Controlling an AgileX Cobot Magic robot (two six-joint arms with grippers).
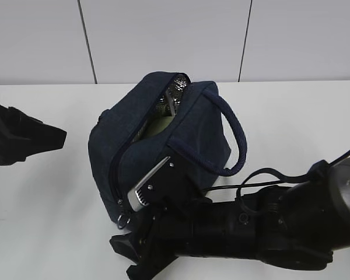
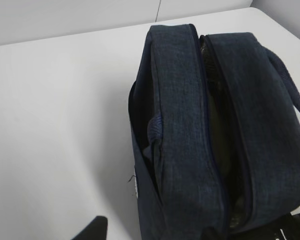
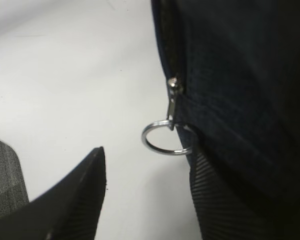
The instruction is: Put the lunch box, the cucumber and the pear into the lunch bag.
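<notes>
The navy lunch bag [image 1: 163, 151] lies mid-table with its zipper open along the top, showing silvery lining [image 1: 175, 93]. Inside the opening is a pale green surface [image 1: 157, 125], apparently the lunch box lid. The cucumber and the pear are out of view. My right gripper [image 1: 137, 224] is at the bag's near end, open. In the right wrist view its right finger [image 3: 215, 200] rests against the fabric. The silver ring pull [image 3: 165, 140] hangs just ahead of the gap, ungripped. My left gripper [image 1: 49, 137] is off the bag's left side, open and holding nothing.
The rope handle [image 1: 236, 140] loops out to the bag's right, above my right arm [image 1: 268, 227]. The white table [image 1: 46, 192] runs back to a pale panelled wall [image 1: 163, 35]. In the left wrist view the table edge shows at the far right.
</notes>
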